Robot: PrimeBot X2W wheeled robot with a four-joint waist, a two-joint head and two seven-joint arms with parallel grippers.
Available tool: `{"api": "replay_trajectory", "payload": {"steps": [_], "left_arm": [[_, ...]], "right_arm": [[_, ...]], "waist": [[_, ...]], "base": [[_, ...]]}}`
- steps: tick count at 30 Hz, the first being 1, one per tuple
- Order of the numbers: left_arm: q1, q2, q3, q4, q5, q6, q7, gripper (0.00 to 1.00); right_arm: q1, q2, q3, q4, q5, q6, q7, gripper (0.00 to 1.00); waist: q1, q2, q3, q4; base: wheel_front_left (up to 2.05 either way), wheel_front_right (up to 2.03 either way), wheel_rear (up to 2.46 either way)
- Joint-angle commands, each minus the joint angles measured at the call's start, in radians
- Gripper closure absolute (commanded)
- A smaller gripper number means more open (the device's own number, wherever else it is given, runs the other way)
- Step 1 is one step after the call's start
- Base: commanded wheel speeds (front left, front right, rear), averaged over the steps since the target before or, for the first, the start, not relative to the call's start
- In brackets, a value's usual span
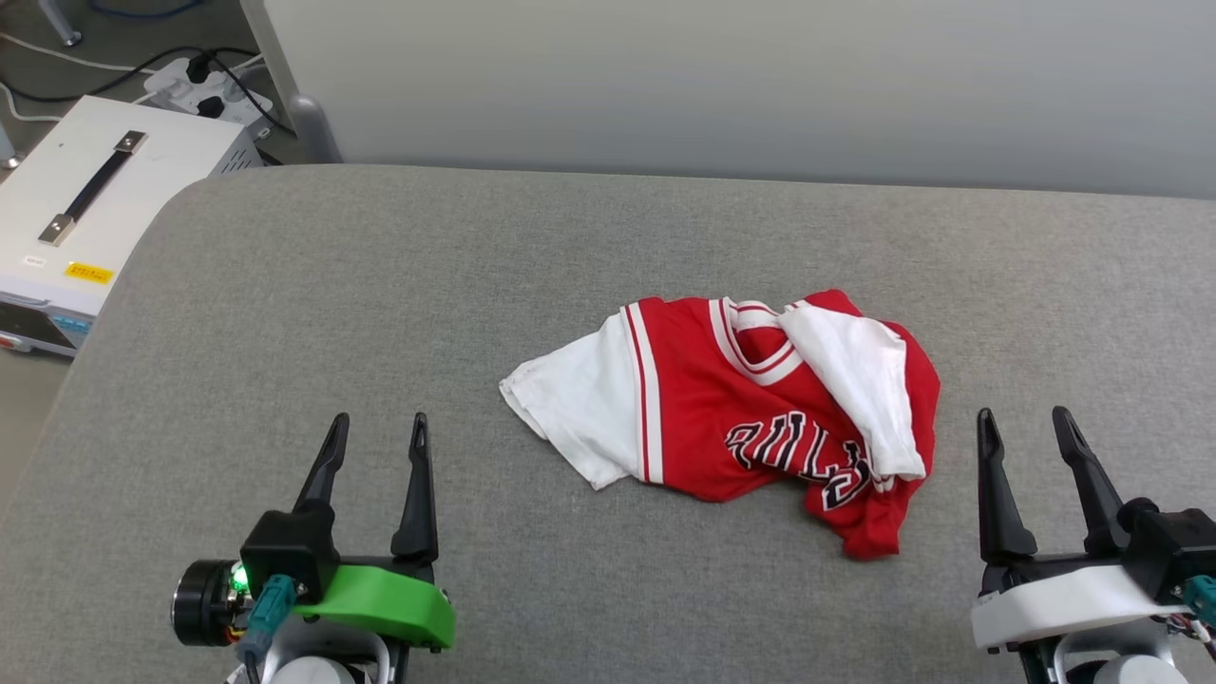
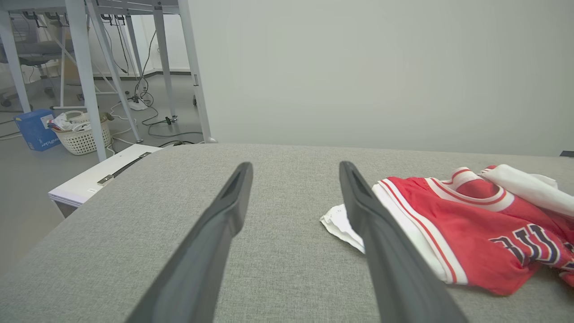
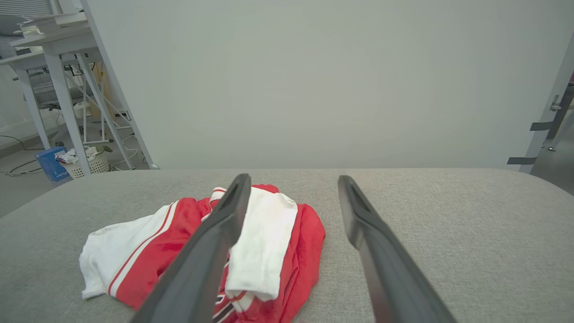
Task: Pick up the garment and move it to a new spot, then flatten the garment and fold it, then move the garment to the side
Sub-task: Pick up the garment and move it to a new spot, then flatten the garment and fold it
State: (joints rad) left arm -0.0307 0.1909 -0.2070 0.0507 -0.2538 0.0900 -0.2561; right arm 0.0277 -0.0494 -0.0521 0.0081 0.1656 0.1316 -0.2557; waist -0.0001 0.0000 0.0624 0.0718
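Red Bulls jersey crumpled mid-table, untouched.
Left gripper and right gripper both spread wide, empty, either side of it over the grey padded table.

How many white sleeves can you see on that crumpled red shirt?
2. One sleeve lies spread at the garment's left end; the other sleeve is flopped across the red body near its right end. Folds may hide parts.
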Motion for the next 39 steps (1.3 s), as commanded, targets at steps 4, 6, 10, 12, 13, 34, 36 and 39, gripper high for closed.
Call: {"api": "replay_trajectory", "payload": {"steps": [4, 6, 10, 12, 13, 34, 36, 39], "left_arm": [[0.026, -0.027, 0.032, 0.017, 0.039, -0.03, -0.006, 0.0], [0.032, -0.037, 0.044, 0.023, 0.05, -0.042, -0.006, 0.0], [0.039, -0.053, 0.065, 0.032, 0.068, -0.064, -0.006, 0.0], [0.043, -0.061, 0.076, 0.036, 0.076, -0.072, -0.006, 0.0], [0.044, -0.065, 0.081, 0.039, 0.08, -0.077, -0.006, 0.0], [-0.014, -0.12, 0.152, 0.038, 0.131, -0.132, -0.006, 0.0], [-0.021, -0.124, 0.156, 0.037, 0.133, -0.133, -0.006, 0.0], [-0.029, -0.129, 0.161, 0.035, 0.134, -0.135, -0.006, 0.0]], "right_arm": [[0.032, -0.001, 0.008, 0.014, 0.014, -0.001, -0.006, 0.0], [0.041, -0.001, 0.009, 0.018, 0.017, -0.001, -0.006, 0.0], [0.048, -0.001, 0.011, 0.022, 0.021, -0.001, -0.006, 0.0], [0.049, -0.001, 0.013, 0.023, 0.022, -0.001, -0.006, 0.0], [0.048, -0.001, 0.014, 0.024, 0.022, -0.001, -0.006, 0.0], [-0.419, -0.307, 0.199, 0.107, 0.043, -0.001, 0.008, 0.0], [-0.502, -0.389, 0.306, 0.162, 0.116, -0.001, 0.078, 0.0], [-0.604, -0.498, 0.469, 0.198, 0.246, -0.001, 0.246, 0.0]], "waist": [[0.0001, 0.0, -0.015, -0.007], [0.0001, 0.0, -0.019, -0.007], [0.0001, 0.0, -0.021, -0.007], [0.0001, 0.0, -0.02, -0.007], [0.0001, 0.0, -0.02, -0.007], [0.0001, 0.0, 0.078, 0.026], [0.0001, 0.0, 0.092, 0.03], [0.0001, 0.0, 0.109, 0.034]], "base": [[0.0, 0.0, 0.0], [0.0, 0.0, 0.0], [0.0, 0.0, 0.0], [0.0, 0.0, 0.0], [0.0, 0.0, 0.0], [0.0, 0.0, 0.0], [0.0, 0.0, 0.0], [0.0, 0.0, 0.0]]}}
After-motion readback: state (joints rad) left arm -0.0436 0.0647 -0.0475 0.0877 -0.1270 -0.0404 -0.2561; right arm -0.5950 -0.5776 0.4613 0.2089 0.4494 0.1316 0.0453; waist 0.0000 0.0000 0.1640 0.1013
